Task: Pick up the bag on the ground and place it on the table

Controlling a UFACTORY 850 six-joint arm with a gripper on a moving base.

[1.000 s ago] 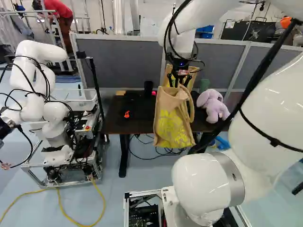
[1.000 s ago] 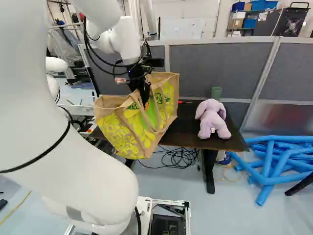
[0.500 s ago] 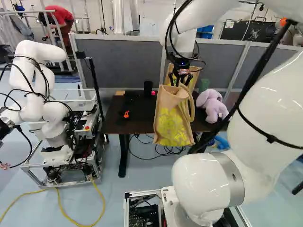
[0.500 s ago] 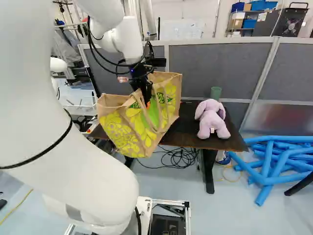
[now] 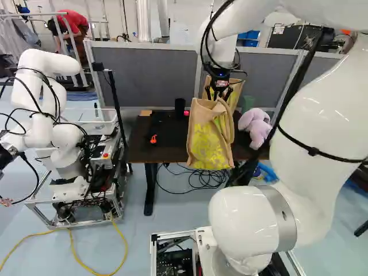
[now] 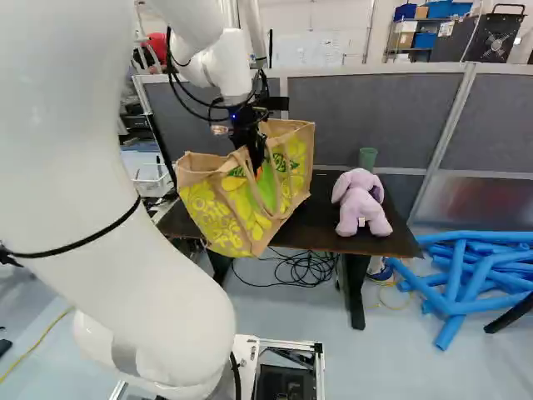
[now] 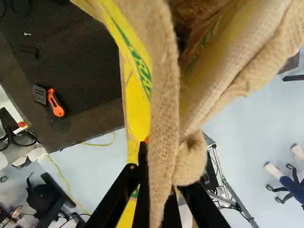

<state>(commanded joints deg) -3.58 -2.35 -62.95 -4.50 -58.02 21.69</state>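
Well, my gripper (image 5: 219,95) is closed on a handle (image 7: 164,95) of the burlap tote bag (image 5: 206,141), which hangs in the air by the near edge of the table (image 5: 141,150). The wrist view looks into its mouth and shows the box cutter (image 7: 56,103) close up, near the tabletop's near left corner. The left base view adds a dark cup (image 5: 180,106) by the far edge; the right base view shows the purple plush toy (image 6: 360,204) whole, near the right edge, and blue tubes (image 6: 458,283) on the floor.

the bag (image 5: 208,144) hides part of the end effector (image 5: 217,98) and runs past the wrist view's edge.
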